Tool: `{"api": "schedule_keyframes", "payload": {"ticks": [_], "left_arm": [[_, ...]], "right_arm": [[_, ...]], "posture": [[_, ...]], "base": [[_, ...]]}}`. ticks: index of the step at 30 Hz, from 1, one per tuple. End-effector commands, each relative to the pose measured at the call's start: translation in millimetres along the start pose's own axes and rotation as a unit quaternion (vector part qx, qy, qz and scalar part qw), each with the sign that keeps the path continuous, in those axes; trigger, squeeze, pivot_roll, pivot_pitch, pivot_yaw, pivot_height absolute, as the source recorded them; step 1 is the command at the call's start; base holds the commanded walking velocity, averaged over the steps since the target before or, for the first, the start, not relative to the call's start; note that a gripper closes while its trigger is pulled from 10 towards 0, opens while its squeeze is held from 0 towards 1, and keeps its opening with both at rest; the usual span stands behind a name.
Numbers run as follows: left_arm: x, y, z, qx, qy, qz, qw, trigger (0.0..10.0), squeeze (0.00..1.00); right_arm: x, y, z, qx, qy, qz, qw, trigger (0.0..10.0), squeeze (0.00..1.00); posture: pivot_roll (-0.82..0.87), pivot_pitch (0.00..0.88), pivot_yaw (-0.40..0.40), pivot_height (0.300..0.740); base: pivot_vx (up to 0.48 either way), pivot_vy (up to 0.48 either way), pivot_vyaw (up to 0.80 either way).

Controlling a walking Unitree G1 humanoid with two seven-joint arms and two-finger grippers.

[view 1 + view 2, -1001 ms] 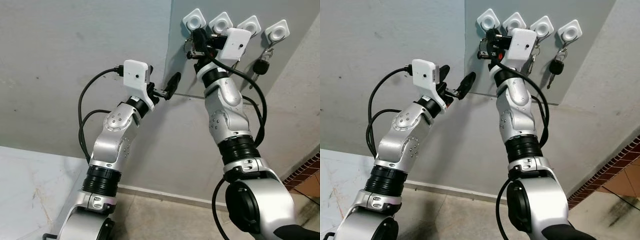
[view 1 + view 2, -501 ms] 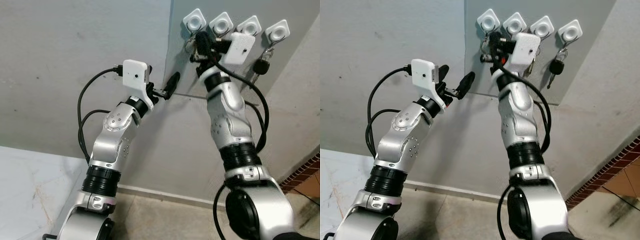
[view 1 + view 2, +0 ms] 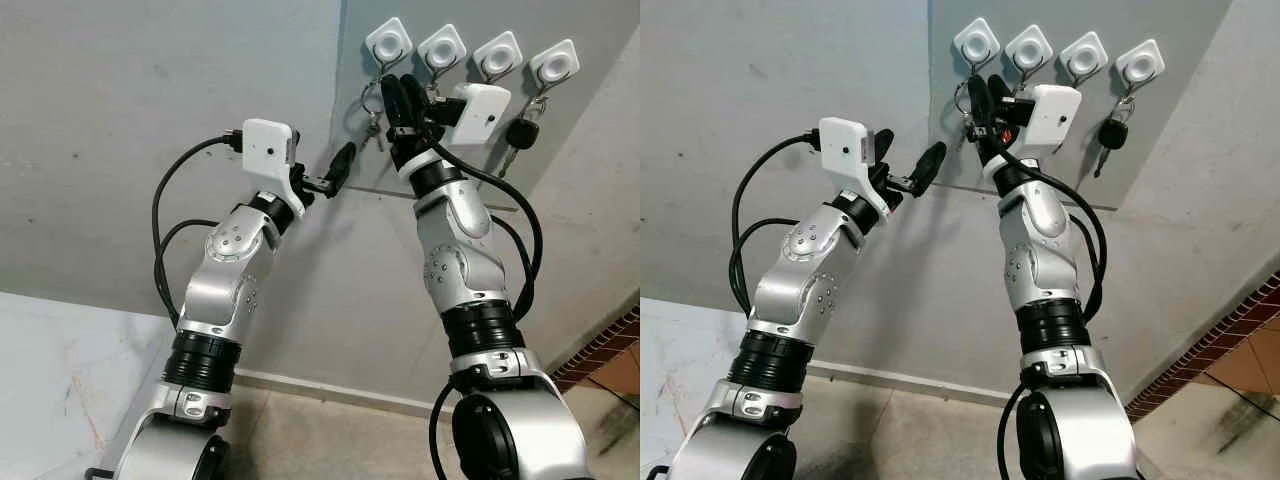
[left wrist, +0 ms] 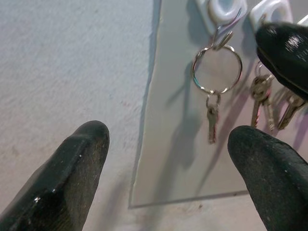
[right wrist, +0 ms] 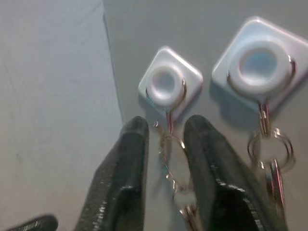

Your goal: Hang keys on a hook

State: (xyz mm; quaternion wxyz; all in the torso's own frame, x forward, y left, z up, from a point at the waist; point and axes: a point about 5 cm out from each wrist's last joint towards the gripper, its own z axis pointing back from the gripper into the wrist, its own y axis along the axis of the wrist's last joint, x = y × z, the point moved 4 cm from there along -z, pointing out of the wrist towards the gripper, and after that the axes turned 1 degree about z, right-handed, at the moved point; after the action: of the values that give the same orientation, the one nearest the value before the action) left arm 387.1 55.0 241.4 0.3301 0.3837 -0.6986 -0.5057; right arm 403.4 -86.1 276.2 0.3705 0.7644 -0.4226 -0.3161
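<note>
At the panel's [image 3: 560, 130] top left corner, the keys [image 4: 212, 115] hang by their ring [image 4: 217, 69] from the first hook [image 3: 388, 41], so the job looks done. The right gripper [image 5: 166, 159] sits just under that hook, fingers [image 5: 120, 178] parted either side of the ring and gripping nothing (I'd guess it has let go). The left gripper [image 3: 338, 165] hovers near the panel's lower left corner, spread wide and empty, apparently only watching. Three more hooks run along the top edge, each with keys; a black fob [image 3: 521, 133] dangles from the last. The wall [image 3: 150, 100] is rough grey plaster.
</note>
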Motion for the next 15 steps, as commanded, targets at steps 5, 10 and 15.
{"api": "schedule_keyframes", "payload": {"ticks": [5,10,15], "left_arm": [[-11.3,-38.0,15.5,-0.038,0.035,-0.003,0.999,10.0,0.00],[-19.5,-109.6,54.1,-0.118,0.063,0.009,0.991,10.0,0.00],[-10.2,-152.5,80.5,-0.186,0.034,0.022,0.982,10.0,0.00]], "right_arm": [[5.8,-21.8,26.1,-0.022,0.002,0.019,1.000,10.0,1.00],[24.0,-79.4,88.7,-0.114,-0.030,0.035,0.992,10.0,0.00],[32.9,-120.9,140.9,-0.198,-0.055,0.039,0.978,10.0,0.00]], "posture": [[0.05,0.021,-0.035,0.740],[0.04,0.015,-0.028,0.740],[0.03,0.004,-0.017,0.740]], "base": [[0.000,0.000,0.00],[0.000,0.000,0.00],[0.000,0.000,0.00]]}}
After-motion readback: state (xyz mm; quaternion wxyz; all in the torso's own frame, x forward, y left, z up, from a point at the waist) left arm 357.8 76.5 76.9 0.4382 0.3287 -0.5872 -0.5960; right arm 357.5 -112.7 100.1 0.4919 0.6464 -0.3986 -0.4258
